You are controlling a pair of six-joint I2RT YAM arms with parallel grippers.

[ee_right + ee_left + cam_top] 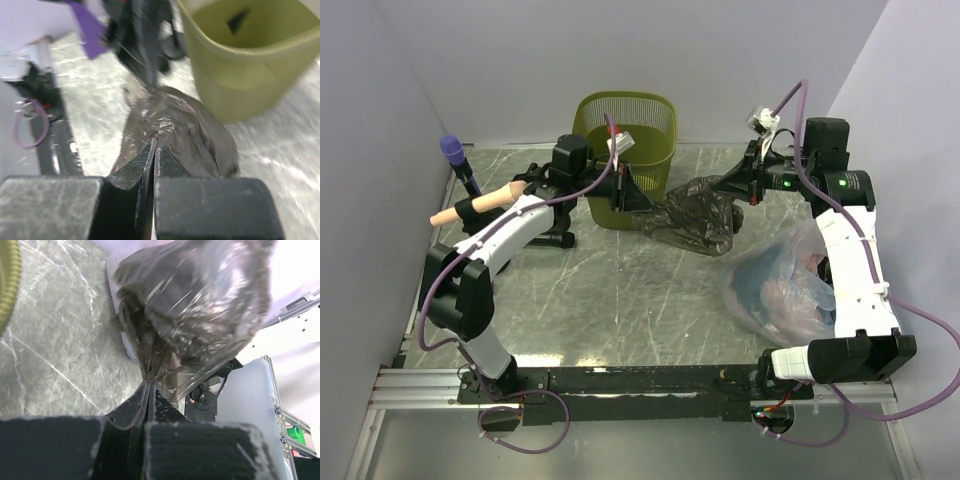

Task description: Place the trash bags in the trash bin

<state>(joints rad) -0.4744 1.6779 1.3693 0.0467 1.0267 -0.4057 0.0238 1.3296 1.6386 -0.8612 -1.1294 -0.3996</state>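
Left fingers (131,412) are pressed together, their black, finely textured tips meeting in a thin seam, and a twisted gather of the trash bag (200,305) is pinched right at that seam, with the film ballooning out beyond it. Right fingers (135,172) are likewise closed tip to tip and nip a fold at the near edge of the same bag, which bulges out past them in a rounded hump. The bag is thin, dark grey-black plastic, half see-through, crinkled all over and throwing glossy white highlights. From above, it is a crumpled mass stretched between the two arms, well above the tabletop (620,300). It is outside the trash bin (655,165) and just beside the bin's lower right wall; whether it touches that wall cannot be told. The bin is olive-green plastic with finely slatted, perforated walls, a rounded-square rim and sides that narrow toward the base, and it stands upright at the back of the grey, white-veined, marble-patterned surface. A clear bluish bag (785,285) with pinkish and blue contents lies slumped near the right arm, apart from the dark bag. A purple-headed microphone (452,150) stands at the far left.
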